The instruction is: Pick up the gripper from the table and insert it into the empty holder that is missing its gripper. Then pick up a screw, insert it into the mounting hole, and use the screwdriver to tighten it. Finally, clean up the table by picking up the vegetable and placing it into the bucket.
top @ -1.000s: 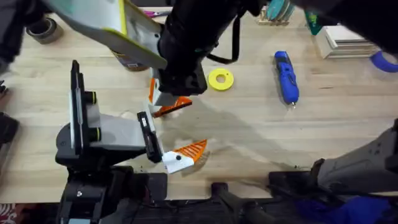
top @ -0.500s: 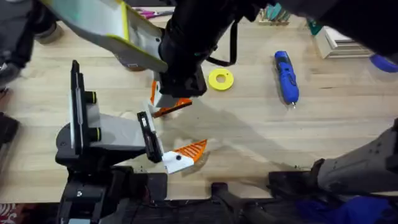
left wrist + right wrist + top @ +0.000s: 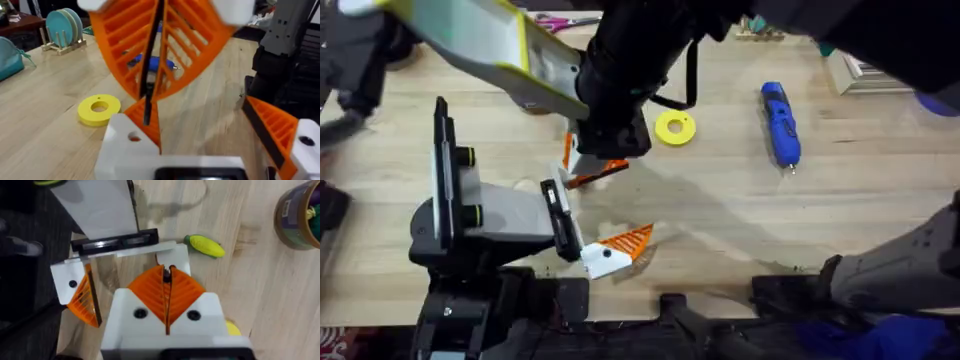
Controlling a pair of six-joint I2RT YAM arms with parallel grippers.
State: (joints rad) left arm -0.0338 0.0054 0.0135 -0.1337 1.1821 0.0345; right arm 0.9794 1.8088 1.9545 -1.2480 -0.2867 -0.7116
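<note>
**Right gripper closed over my left gripper's mount**

My right gripper (image 3: 167, 275) reaches across the table (image 3: 720, 220) to the centre-left of the overhead frame. Its orange pads are pressed flat together. A thin dark strip runs between them and sticks out past their tips; I cannot tell what it is.

My left gripper (image 3: 200, 112) sits just beneath, toward the lower middle of the overhead frame, with its fingers spread wide. One finger carries its orange pad. The other is the white mount (image 3: 125, 150), with a round hole in its face. The small orange tip (image 3: 154, 127) sits right against this mount, directly under my right gripper's closed pads. I cannot tell whether it is fully seated.

The blue screwdriver (image 3: 780, 122) lies flat in the upper right of the overhead frame, well apart from both grippers. A yellow ring (image 3: 675, 127) lies between it and my right gripper.

In the right wrist view the toy corn (image 3: 206, 245) lies on the wood just beside my left gripper's body. The bucket (image 3: 300, 217) stands apart from it, with green showing inside.
</note>
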